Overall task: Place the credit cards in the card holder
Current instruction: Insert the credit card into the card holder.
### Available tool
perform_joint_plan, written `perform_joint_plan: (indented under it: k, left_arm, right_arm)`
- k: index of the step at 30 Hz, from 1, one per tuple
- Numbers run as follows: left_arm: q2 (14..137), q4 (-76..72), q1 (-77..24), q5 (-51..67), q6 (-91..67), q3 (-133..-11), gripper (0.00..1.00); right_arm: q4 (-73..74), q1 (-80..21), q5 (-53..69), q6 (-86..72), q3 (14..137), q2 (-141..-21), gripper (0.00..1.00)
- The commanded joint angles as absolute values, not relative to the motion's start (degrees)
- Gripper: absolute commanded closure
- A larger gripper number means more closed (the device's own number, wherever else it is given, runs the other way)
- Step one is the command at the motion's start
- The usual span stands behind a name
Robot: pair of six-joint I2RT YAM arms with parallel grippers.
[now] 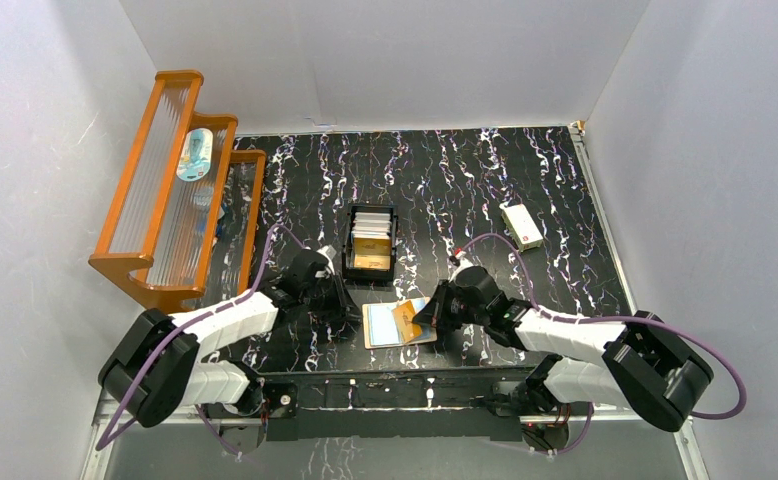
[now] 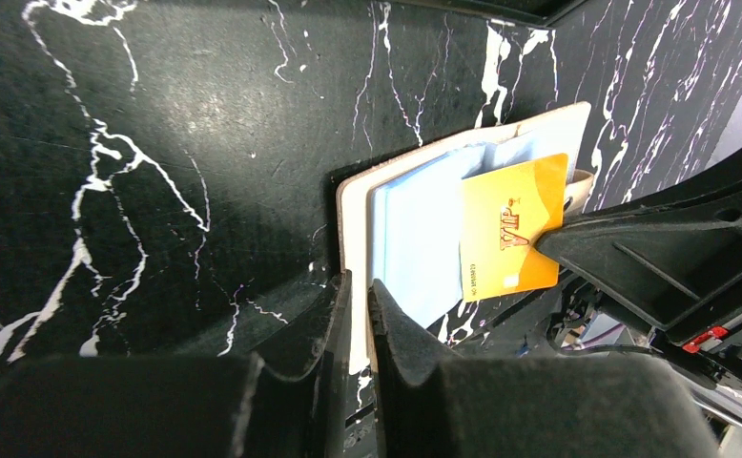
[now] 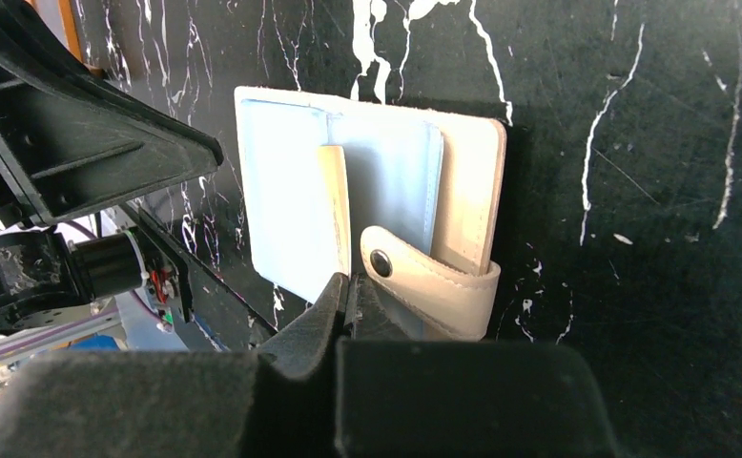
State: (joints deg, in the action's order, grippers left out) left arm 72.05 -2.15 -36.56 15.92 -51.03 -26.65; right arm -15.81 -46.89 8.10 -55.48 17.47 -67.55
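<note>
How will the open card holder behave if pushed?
The card holder likely slides rather than tips: it lies open and flat on the table. Probably floppy: its snap tab curls upward. Its clear sleeves look thin, so may buckle.

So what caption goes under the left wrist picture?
Left gripper is beside the open card holder while the right gripper holds an orange card over it.

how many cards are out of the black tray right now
1. The orange-gold card is pinched in the right gripper, over the open card holder. Others may be hidden in its sleeves; the remaining cards sit stacked in the black tray.
</note>
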Motion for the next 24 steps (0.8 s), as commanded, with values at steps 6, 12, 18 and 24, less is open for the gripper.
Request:
perform_joint_plan:
  k: [6,12,18,24]
  left_arm:
    - [72.76,-3.78,-37.43,14.86,-52.06,-25.26,0.89]
    - [75.13,-3.69,-37.53,15.76,-51.53,-26.70,0.89]
    - [75.25,-5.17,-37.68,16.26,-51.92,-25.53,0.89]
    - [76.44,-5.45,-37.86,15.96,-51.23,-25.47,0.90]
  right_arm:
    - [-13.41,-47.20,5.62,-56.55,17.51,-61.76,1.00]
    - [-11.68,-47.15,3.56,-55.14,17.94,-61.27,1.00]
    - [-18.38,-47.20,7.96,-55.59,16.50,-65.97,1.00]
    - [-24.23,-47.18,7.79,-56.32,14.04,-65.94,1.00]
